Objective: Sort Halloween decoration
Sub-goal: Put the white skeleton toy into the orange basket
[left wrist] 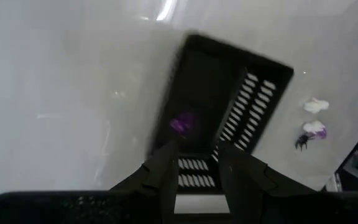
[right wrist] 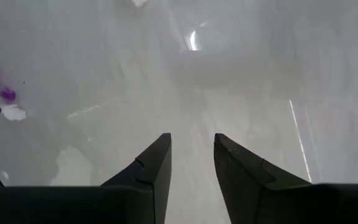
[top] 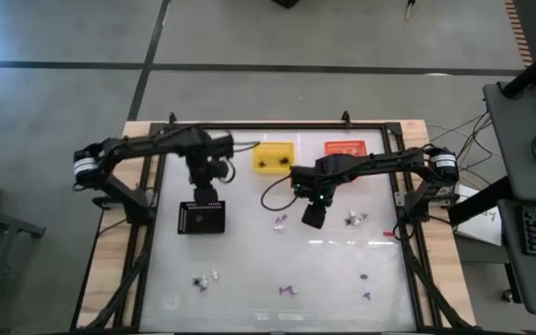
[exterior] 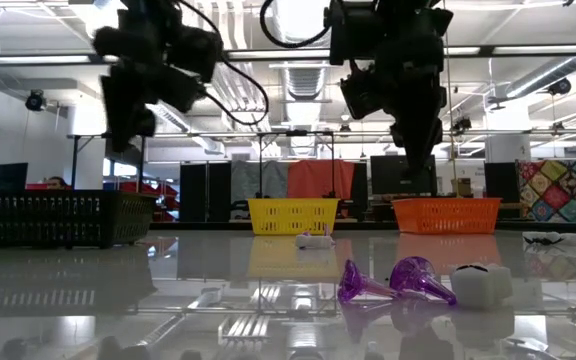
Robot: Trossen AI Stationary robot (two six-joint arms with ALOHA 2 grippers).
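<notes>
Purple, white and black trinkets (top: pixel 280 221) lay scattered over the table (top: pixel 249 279), so most of the sorting was left to do. One purple trinket (left wrist: pixel 182 122) was in the black tray (top: pixel 201 217), and something dark was in the yellow basket (top: pixel 273 156). The left gripper (left wrist: pixel 194 163) hung over the tray, fingers apart and empty. The right gripper (right wrist: pixel 191 155) hung mid-table, also open and empty.

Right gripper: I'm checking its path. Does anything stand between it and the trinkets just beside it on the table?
Nothing visible does. The right gripper, jaws open, hangs over bare table between two trinket clusters.
</notes>
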